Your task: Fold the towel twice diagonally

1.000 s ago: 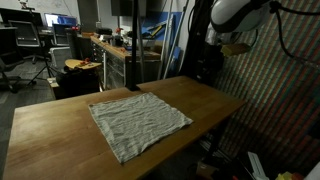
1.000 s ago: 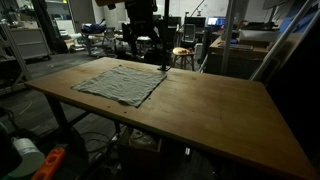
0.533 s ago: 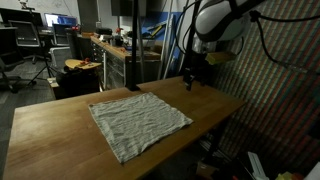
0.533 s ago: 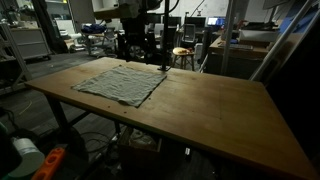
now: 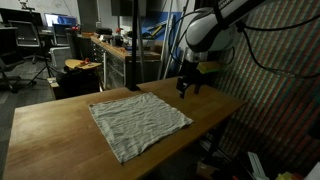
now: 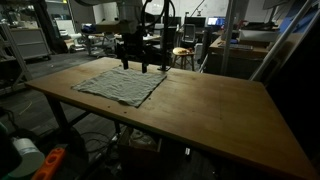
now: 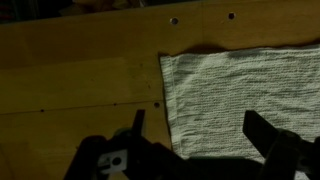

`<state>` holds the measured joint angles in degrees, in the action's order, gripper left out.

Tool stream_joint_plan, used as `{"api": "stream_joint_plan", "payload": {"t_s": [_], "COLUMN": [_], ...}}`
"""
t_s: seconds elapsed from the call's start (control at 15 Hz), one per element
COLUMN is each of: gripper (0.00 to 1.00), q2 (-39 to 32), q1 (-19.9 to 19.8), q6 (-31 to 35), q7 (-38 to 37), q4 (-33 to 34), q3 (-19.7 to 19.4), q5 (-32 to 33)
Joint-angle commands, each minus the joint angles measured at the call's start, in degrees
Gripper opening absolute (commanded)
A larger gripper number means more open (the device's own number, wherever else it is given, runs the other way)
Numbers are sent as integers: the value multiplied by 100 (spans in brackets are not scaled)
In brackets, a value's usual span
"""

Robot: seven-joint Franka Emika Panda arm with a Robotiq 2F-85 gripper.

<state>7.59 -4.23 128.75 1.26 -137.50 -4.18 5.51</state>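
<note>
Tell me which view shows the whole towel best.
An exterior view: the towel lies spread flat, all four corners visible. In an exterior view, the towel looks foreshortened and dim. The wrist view catches only part of it, one corner.

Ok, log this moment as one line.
stage: pre-grasp | towel: flat, unfolded, on table | gripper: open, empty, above towel edge | folds: none

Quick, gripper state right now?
Gripper: open, holding nothing, above a corner of the towel.
</note>
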Motion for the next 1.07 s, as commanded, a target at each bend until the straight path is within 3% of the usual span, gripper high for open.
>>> {"api": "stream_joint_plan", "payload": {"t_s": [0.0,1.0], "gripper": [100,100], "q2": [-201,-829], "q1": [-8,-123], "q6": [272,978], "q7": [186,668], "q4": [-26,-313], "q3": [-54,-162], "q5": [-202,-255]}}
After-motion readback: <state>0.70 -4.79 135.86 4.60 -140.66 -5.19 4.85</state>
